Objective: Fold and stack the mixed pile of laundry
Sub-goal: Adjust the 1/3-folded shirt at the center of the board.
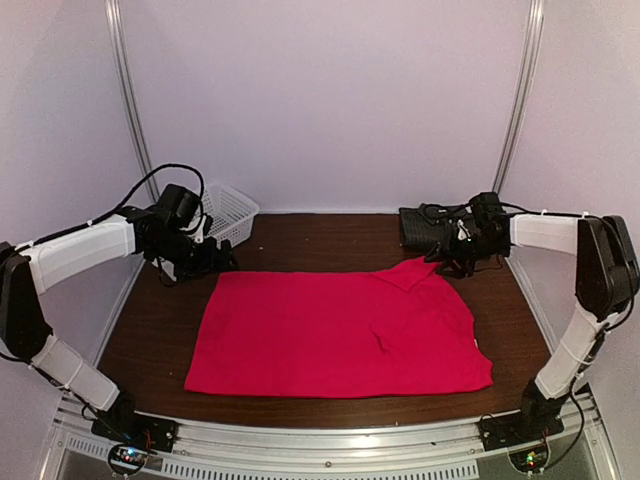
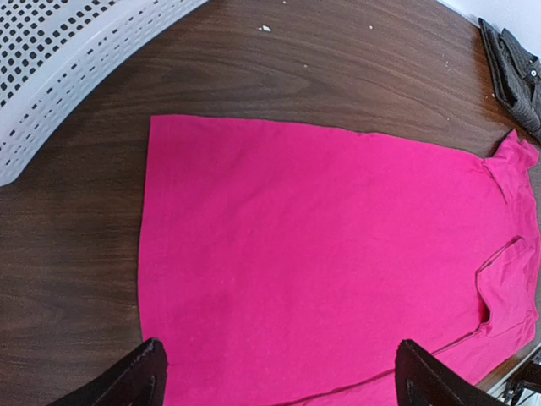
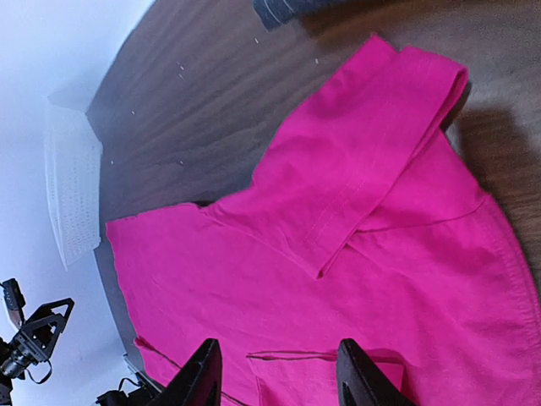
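Observation:
The bright red-pink T-shirt (image 1: pixel 330 330) lies spread flat across the middle of the table, with one sleeve (image 3: pixel 372 144) folded in at its far right corner. The dark charcoal shirt (image 1: pixel 425 225) sits folded at the back right. My left gripper (image 1: pixel 222 258) hovers at the T-shirt's far left corner. In the left wrist view the left gripper (image 2: pixel 283 372) is open wide above the pink cloth (image 2: pixel 321 254), holding nothing. My right gripper (image 1: pixel 450 262) hangs by the folded sleeve. Seen from the right wrist, this gripper (image 3: pixel 279 372) is open over the pink cloth (image 3: pixel 338 279) and empty.
A white lattice basket (image 1: pixel 228 212) stands at the back left corner, just behind my left gripper. Bare brown table (image 1: pixel 320 235) shows behind the T-shirt and along its sides. White walls and metal posts close in the back and both sides.

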